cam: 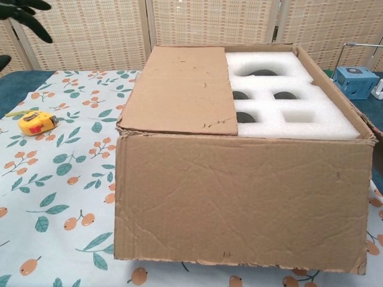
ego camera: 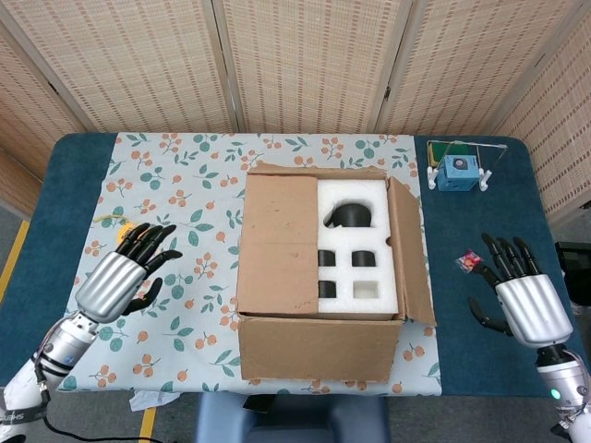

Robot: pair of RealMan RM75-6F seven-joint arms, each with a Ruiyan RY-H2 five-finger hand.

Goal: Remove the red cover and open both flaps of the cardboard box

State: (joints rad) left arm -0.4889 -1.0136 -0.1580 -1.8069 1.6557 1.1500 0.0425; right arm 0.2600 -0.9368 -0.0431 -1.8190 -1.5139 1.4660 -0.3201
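Observation:
The cardboard box [ego camera: 314, 346] stands mid-table on the flowered cloth. Its left flap [ego camera: 277, 245] lies flat over the left half; the chest view shows the same flap [cam: 179, 89] level with the rim. The right flap [ego camera: 411, 249] hangs down outward. White foam [ego camera: 358, 249] with dark-filled cut-outs is exposed, and no red cover shows on the box. My left hand [ego camera: 120, 277] hovers left of the box with fingers spread and empty; its dark fingertips [cam: 27, 13] show in the chest view's top left corner. My right hand [ego camera: 526, 305] is open, right of the box.
A yellow tape measure [cam: 37, 122] lies on the cloth left of the box, under my left hand in the head view. A small red item [ego camera: 469, 263] lies on the blue table just ahead of the right hand. A blue cube on a white stand [ego camera: 457, 171] sits back right.

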